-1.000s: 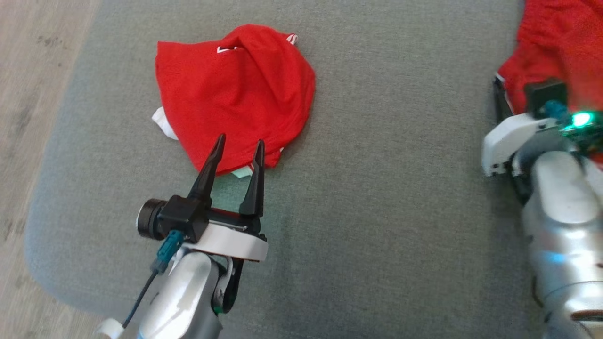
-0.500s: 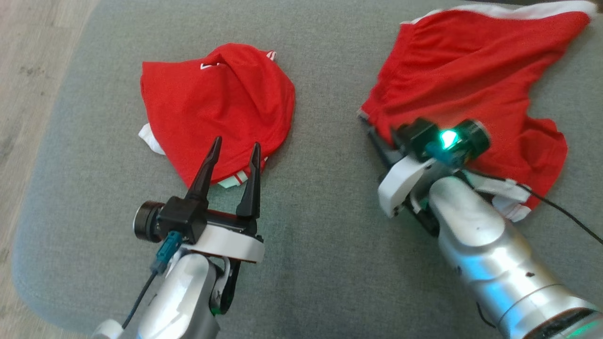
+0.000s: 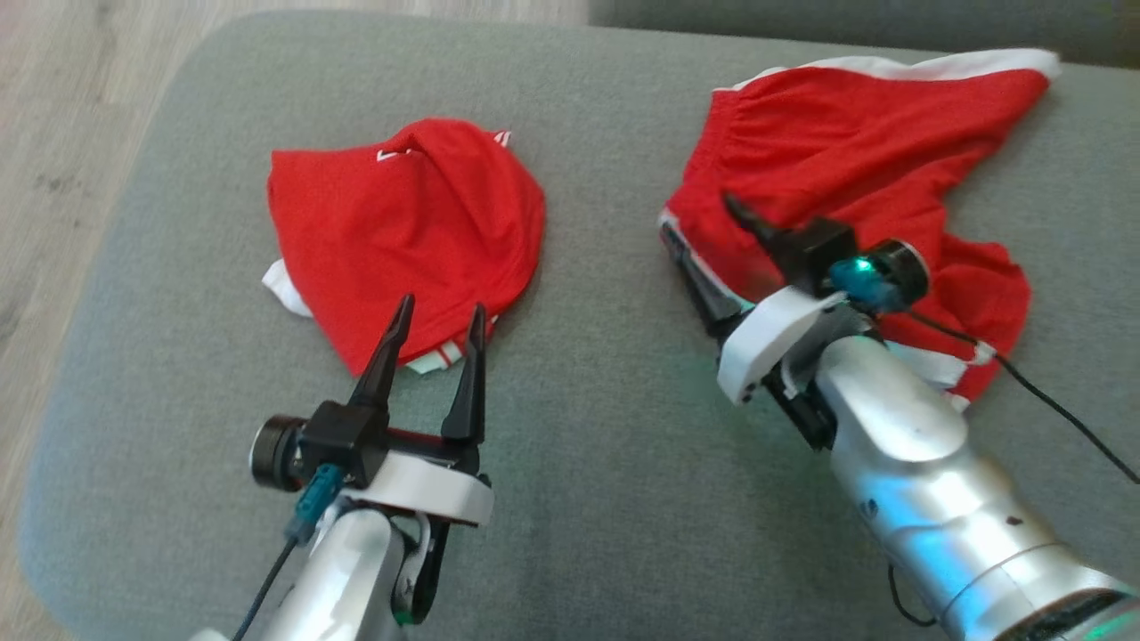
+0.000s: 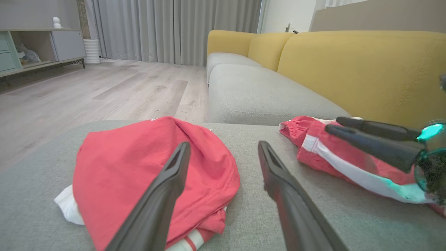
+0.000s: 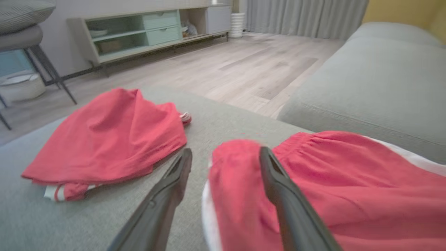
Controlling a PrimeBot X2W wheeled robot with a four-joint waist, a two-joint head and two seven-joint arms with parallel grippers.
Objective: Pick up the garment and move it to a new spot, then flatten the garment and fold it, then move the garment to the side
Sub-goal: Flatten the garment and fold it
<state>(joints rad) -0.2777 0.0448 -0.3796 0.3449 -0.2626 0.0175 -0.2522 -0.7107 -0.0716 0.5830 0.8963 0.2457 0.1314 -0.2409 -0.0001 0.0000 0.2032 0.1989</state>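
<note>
Two red garments lie on the grey cushion (image 3: 606, 374). A crumpled red garment (image 3: 405, 236) with white trim sits at the left. My left gripper (image 3: 443, 304) stands open just short of its near edge, holding nothing; its tips (image 4: 223, 144) frame that garment (image 4: 146, 174). Spread red shorts (image 3: 855, 169) with a white band lie at the right. My right gripper (image 3: 699, 215) is open at their left edge, its fingers straddling the red corner (image 5: 237, 174). The right gripper's fingers (image 4: 366, 139) hover over the shorts' white stripe.
The cushion's rounded edge drops to a wooden floor (image 3: 53, 133) at the left. A yellow-backed sofa (image 4: 348, 66) stands beyond the cushion, and a low cabinet (image 5: 146, 31) lines the far wall. A black cable (image 3: 1060, 409) trails from my right wrist across the cushion.
The head camera has shifted, bringing the shorts and my right arm fully into view. My right gripper now sits at the shorts' left edge with its fingers spread. The left gripper has held still.
</note>
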